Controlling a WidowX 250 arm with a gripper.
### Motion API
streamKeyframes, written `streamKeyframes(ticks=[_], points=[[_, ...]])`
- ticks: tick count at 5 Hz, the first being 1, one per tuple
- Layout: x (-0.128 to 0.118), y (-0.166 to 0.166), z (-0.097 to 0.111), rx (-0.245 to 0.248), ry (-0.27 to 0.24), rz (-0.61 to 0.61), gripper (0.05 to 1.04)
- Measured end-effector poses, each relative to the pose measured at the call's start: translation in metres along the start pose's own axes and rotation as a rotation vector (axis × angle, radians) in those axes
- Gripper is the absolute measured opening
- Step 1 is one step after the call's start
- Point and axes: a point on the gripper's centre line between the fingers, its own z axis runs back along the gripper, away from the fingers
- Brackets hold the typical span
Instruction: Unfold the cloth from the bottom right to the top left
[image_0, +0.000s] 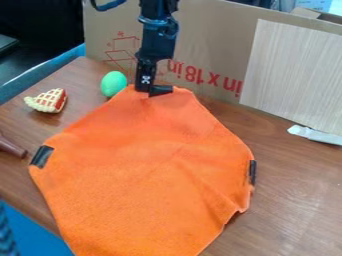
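Lying pretty flat on the counter (294, 200), the cloth (147, 165) is met at its far edge by the end effector (150, 89). Whether it's actually being pinched can't really be told.

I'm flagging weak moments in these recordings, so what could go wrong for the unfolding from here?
The green egg sits right by the far end of the orange cloth, so a sideways drag could roll it. The pincer is at that end, close in front of the cardboard box; moving further back might bump it. The cloth's right edge is rucked near the lower black strip, and may stay creased.
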Motion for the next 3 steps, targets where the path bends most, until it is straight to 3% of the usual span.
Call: streamKeyframes(ticks=[1, 3], points=[[0.0017, 0.0076, -0.0051, 0.025, 0.017, -0.050, 0.207], [0.0042, 0.0026, -0.0097, 0.045, -0.022, -0.099, 0.767]])
